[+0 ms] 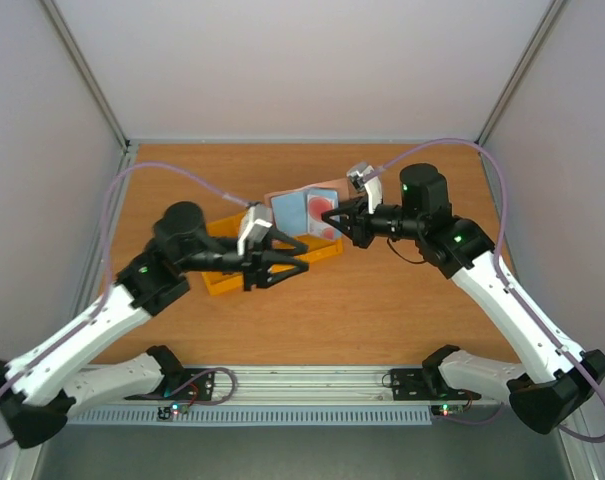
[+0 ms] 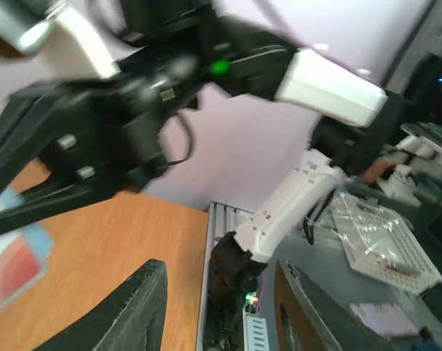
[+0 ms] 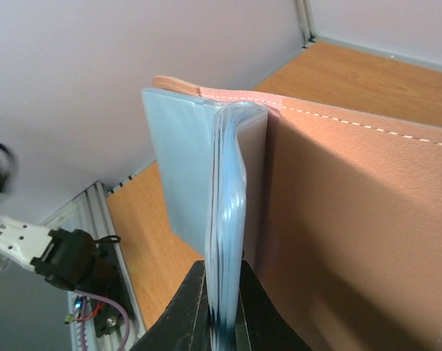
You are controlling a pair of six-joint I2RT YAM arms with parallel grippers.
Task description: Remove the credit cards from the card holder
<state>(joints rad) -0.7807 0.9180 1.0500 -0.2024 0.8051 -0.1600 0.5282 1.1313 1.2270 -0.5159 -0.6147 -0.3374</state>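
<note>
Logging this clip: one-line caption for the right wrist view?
Right gripper pinching the pale blue-grey inner panel edge of the card holder, brown outside at right, wooden table behind.

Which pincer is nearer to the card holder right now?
Right. The right pincer is shut on the edge of the card holder. The left pincer hangs open just short of it, over the yellow tray.

A yellow plastic tray (image 1: 220, 284) lies on the wooden table (image 1: 382, 310).
</note>
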